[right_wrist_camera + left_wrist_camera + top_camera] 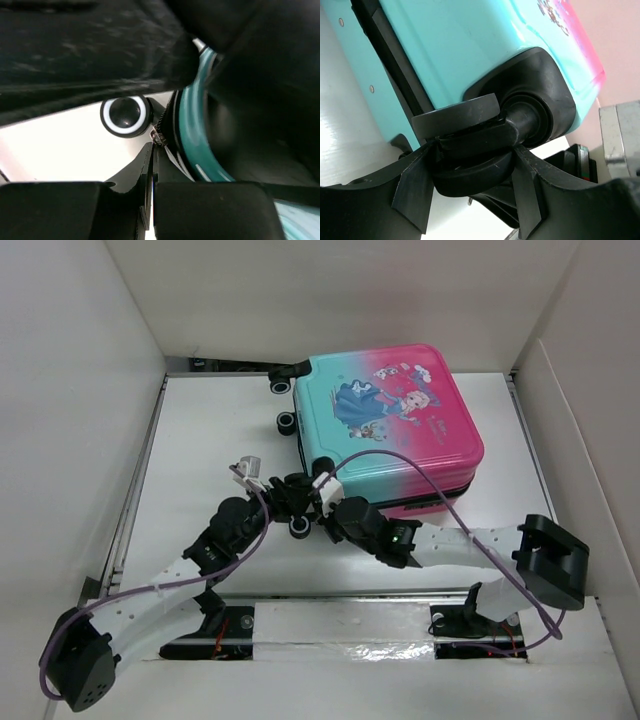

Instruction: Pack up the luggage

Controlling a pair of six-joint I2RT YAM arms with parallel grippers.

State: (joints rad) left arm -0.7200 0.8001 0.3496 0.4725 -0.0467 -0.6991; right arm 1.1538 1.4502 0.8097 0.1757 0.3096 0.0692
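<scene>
Bright even overhead light w/ soft shadows; sheen on luggage; rt wrist view dark, blurry.

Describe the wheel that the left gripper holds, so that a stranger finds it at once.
Find the pink-and-teal suitcase on the table. At its teal corner nearest the arms sits a black wheel; only this one is clasped by the left gripper.
</scene>
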